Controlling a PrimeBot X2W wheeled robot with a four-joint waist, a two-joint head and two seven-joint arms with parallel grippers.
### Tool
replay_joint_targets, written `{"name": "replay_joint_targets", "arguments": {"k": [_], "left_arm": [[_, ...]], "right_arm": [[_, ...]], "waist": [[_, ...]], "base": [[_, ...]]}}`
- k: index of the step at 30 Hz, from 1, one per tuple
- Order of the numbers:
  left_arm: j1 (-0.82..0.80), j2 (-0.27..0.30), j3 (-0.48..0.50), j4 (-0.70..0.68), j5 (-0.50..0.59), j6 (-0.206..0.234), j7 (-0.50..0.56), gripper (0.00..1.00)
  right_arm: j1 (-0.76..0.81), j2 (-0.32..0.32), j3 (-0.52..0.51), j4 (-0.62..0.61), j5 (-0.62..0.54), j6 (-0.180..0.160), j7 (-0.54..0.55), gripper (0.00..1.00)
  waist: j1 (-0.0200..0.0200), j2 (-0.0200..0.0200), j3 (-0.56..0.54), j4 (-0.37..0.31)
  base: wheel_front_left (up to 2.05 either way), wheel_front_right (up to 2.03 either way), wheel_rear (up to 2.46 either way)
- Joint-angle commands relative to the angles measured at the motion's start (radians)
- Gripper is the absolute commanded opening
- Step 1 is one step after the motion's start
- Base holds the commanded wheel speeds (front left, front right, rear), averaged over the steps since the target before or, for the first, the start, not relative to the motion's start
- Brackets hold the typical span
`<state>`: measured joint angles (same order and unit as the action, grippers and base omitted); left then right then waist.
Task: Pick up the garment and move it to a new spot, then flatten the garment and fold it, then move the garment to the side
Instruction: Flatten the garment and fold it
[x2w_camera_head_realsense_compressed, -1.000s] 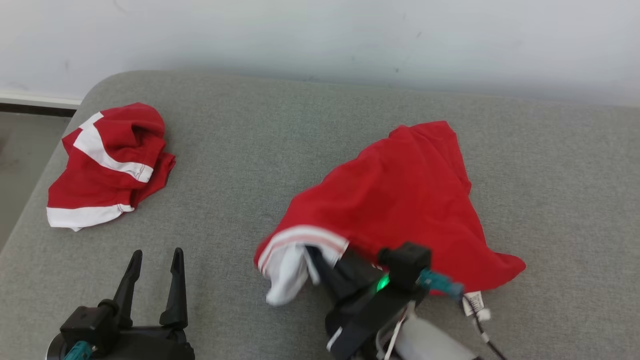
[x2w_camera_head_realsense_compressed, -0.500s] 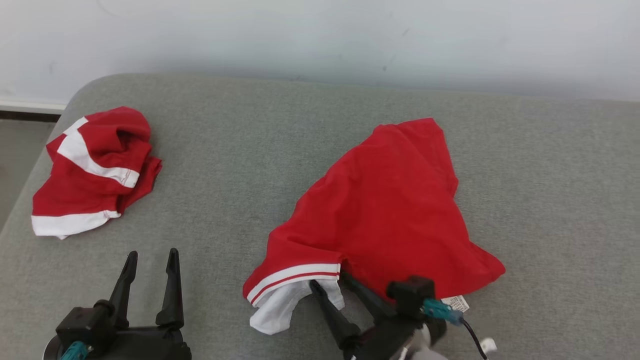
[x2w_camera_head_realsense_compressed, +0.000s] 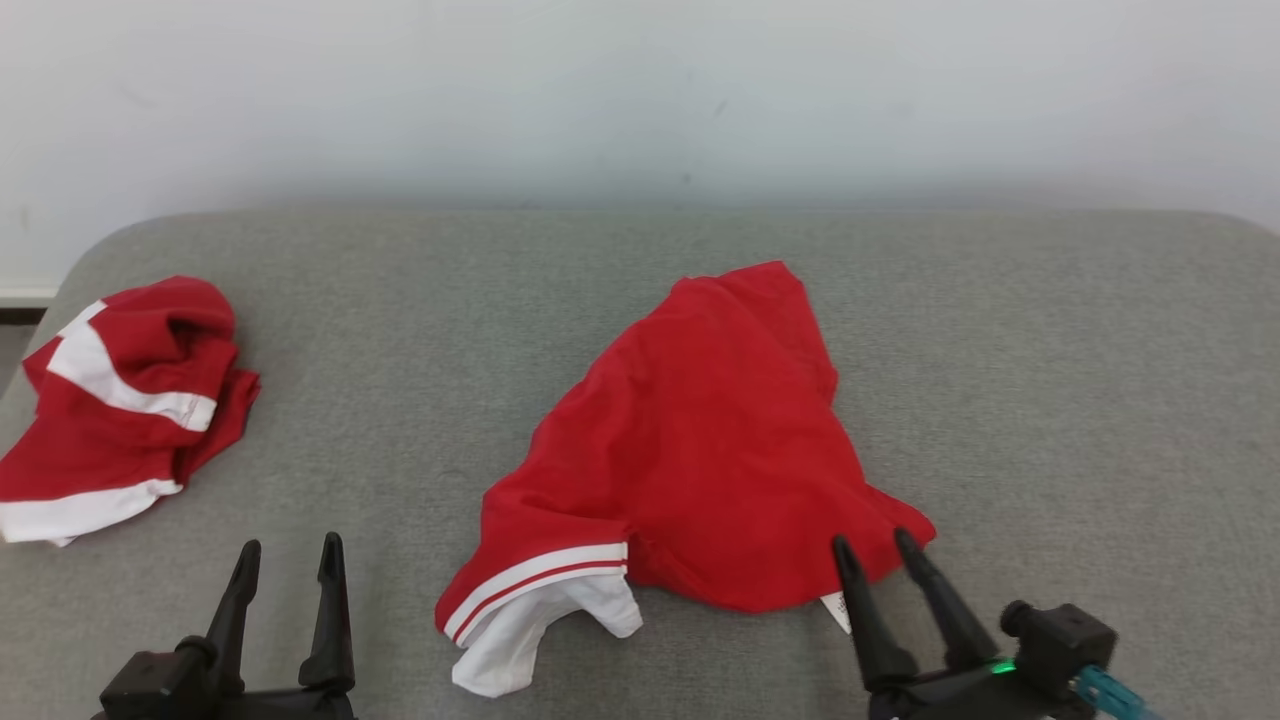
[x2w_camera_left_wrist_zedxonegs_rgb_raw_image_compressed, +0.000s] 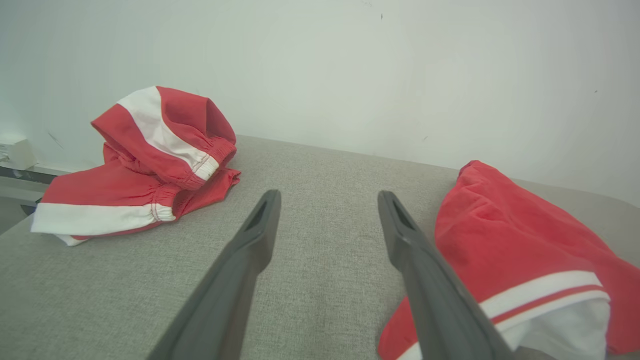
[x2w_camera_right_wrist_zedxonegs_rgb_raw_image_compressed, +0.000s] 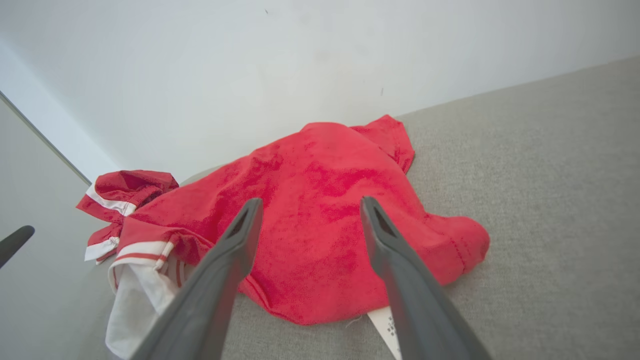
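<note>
Garment in a rumpled red heap at the middle of the cushion, striped hem turned toward the cushion's near edge, tag peeping out at the near right. Second red heap at the cushion's left end, well apart. Right gripper at the cushion's near edge, jaws spread wide and holding nothing, fingertips over the garment's near right corner, contact not clear. Left gripper also at the near edge, left of centre, likewise wide and empty, clear of both heaps.

Judged from this: first step done, with the garment set down in its spot; flattening now in hand, nothing smoothed yet. Next, probably: take two far-apart corners or the hem ends, one per gripper, pinch a single layer, pull outward and lay flat. Worth watching: bunched layers underneath, likely to drag along and leave creases unless lifted a little before spreading.
</note>
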<state>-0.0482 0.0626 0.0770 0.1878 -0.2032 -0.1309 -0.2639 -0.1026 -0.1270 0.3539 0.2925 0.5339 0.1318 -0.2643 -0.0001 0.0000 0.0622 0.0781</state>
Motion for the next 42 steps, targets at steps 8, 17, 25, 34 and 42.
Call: {"name": "replay_joint_targets", "arguments": {"k": [8, 17, 25, 34, 42], "left_arm": [[0.014, 0.005, -0.007, 0.015, 0.004, 0.001, -0.001, 1.0], [0.005, 0.053, -0.088, 0.148, -0.013, 0.001, -0.001, 1.0], [-0.062, 0.094, -0.245, 0.291, -0.049, 0.001, -0.001, 1.0], [-0.134, 0.088, -0.303, 0.448, -0.099, 0.001, 0.0, 0.0], [-0.168, 0.134, -0.206, 0.384, -0.091, 0.007, -0.001, 0.0]], "right_arm": [[0.081, 0.003, -0.156, -0.148, -0.156, -0.002, 0.0, 1.0], [0.104, 0.019, -0.168, -0.173, -0.2, -0.002, 0.0, 1.0], [0.08, 0.021, -0.161, -0.163, -0.203, -0.002, 0.0, 1.0], [0.063, 0.021, -0.169, -0.158, -0.209, -0.002, 0.0, 1.0], [0.073, 0.028, -0.195, -0.159, -0.215, -0.002, 0.0, 1.0]], "waist": [[0.0001, 0.0, -0.014, -0.057], [0.0001, 0.0, -0.014, -0.083], [0.0001, 0.0, 0.018, -0.105], [0.0001, 0.0, 0.051, -0.13], [0.0001, 0.0, 0.051, -0.106]], "base": [[0.0, 0.0, 0.0], [0.0, 0.0, 0.0], [0.0, 0.0, 0.0], [0.0, 0.0, 0.0], [0.0, 0.0, 0.0]]}}
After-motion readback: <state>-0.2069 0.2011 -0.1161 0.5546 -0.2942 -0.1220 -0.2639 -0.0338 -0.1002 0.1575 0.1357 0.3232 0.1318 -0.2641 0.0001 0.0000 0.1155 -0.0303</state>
